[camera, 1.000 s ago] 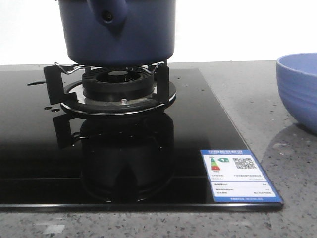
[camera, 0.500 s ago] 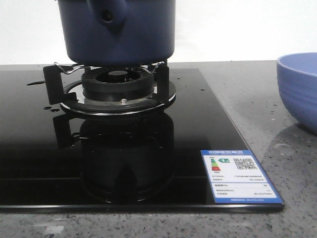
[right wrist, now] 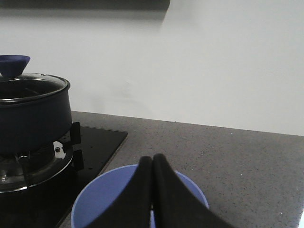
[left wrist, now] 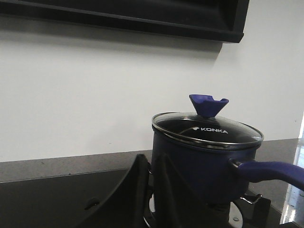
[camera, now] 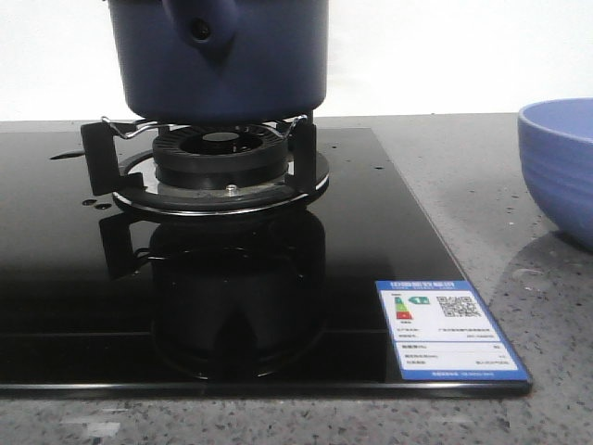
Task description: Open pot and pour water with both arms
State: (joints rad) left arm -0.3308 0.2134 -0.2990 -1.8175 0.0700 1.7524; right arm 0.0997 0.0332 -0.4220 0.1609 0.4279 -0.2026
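- Pot (camera: 218, 60) on burner (camera: 220, 158), glass lid (left wrist: 207, 129) on.
- Left tool (left wrist: 151, 190): slightly parted, empty. Right tool (right wrist: 152, 190): clenched, empty, above bowl (right wrist: 95, 209).
- Risk: an off-centre grasp on the knob (left wrist: 208, 104) may let the lid slip.

Front view: sat low and close, level with the burner (camera: 222, 162), facing the white wall; cropped the pot (camera: 219, 57) at the top and the bowl (camera: 560, 167) at the right edge. Left wrist view: looked from the pot's left, low over the hob, near enough to fill the lower right with the pot (left wrist: 204, 161) and its glass lid (left wrist: 206, 127). Right wrist view: looked from the right, directly above the bowl (right wrist: 102, 204), facing the wall, catching the pot (right wrist: 33, 118) at the far edge. Shared across all three: pot, hob, wall.
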